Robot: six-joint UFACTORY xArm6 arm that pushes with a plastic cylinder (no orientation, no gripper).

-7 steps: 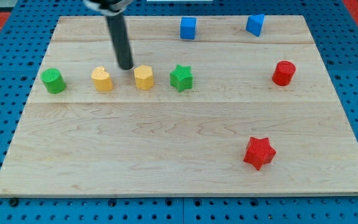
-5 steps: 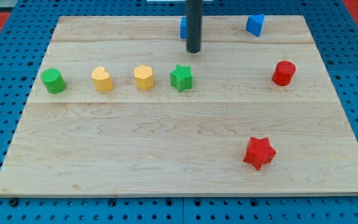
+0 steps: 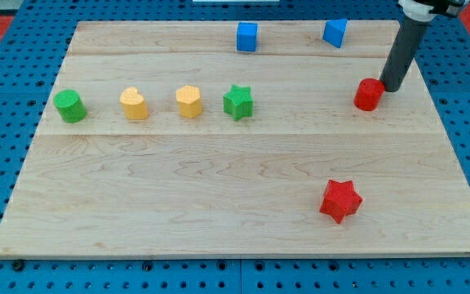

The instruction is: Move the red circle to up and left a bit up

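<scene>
The red circle (image 3: pixel 369 95) is a short red cylinder near the view's right edge of the wooden board (image 3: pixel 219 188). My dark rod comes down from the view's top right, and my tip (image 3: pixel 392 88) rests right against the circle's right side, slightly above its middle. A red star (image 3: pixel 339 200) lies well below the circle, toward the view's bottom.
A row runs across the board's left half: a green cylinder (image 3: pixel 70 106), a yellow heart (image 3: pixel 134 104), a yellow hexagon (image 3: pixel 188 101) and a green star (image 3: pixel 238 102). A blue cube (image 3: pixel 247 37) and a second blue block (image 3: pixel 334 33) sit near the top edge.
My rod has swept from between the yellow blocks, past the blue cube, over to the red circle's right side. The circle has shifted slightly left.
</scene>
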